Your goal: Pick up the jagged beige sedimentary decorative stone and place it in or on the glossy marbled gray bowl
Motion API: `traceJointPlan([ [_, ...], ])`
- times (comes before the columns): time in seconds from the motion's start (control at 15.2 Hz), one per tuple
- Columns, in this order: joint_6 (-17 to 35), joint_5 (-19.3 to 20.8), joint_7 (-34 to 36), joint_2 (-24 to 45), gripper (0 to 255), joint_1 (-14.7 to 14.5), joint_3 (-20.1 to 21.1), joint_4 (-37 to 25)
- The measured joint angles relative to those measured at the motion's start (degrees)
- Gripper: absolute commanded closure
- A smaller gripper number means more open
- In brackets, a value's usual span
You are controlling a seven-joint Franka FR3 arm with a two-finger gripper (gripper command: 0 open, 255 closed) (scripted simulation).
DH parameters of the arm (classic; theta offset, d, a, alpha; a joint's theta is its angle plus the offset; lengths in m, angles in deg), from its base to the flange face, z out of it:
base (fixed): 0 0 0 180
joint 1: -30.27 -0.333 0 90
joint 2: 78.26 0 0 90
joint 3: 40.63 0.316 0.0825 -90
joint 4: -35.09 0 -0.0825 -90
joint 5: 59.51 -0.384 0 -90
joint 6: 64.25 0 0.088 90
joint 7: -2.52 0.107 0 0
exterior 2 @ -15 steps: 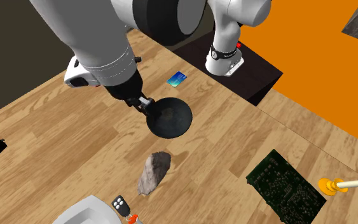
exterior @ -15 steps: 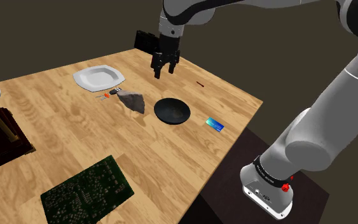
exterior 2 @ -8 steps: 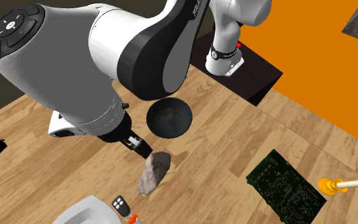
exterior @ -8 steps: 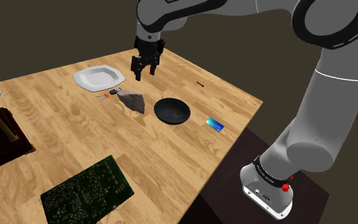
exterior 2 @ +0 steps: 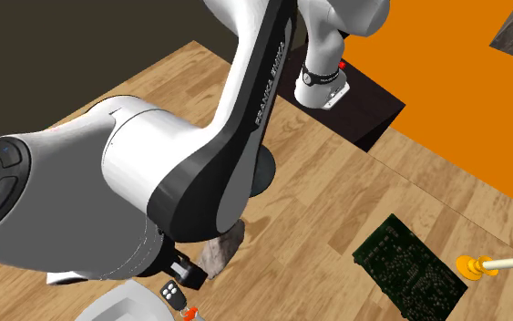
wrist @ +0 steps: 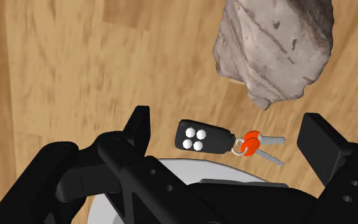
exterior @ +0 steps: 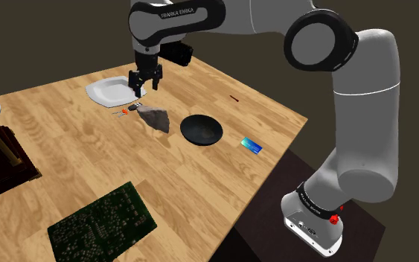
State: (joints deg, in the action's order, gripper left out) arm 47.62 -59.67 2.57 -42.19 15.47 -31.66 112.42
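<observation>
Gripper open, fingers apart, holding nothing, hovering above the table near the white plate edge. Beige jagged stone sits on the table, not under the fingers. It lies ahead of the tips and off-centre toward one finger, past the key fob, which is between them. The stone's long axis looks roughly crosswise to the closing line, good for a narrow-side grip. Dark bowl is beyond the stone, same direction. Next move is likely a shift over the stone, then a descent.

Key fob and plate crowd one side of the stone — dark bowl near the other.
</observation>
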Motion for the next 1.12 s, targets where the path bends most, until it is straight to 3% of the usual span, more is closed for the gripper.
traceJointPlan([
  [0.92, 4.3, 0.5, 0.2, 3.5, 0, -0.7, -0.1, 0.6],
  [0.99, 4.3, 0.5, 0.2, 3.5, 255, -0.7, -0.1, 0.6],
  [1.12, 4.9, 0.2, 0.2, 3.0, 255, -0.8, 0.1, 0.3],
])
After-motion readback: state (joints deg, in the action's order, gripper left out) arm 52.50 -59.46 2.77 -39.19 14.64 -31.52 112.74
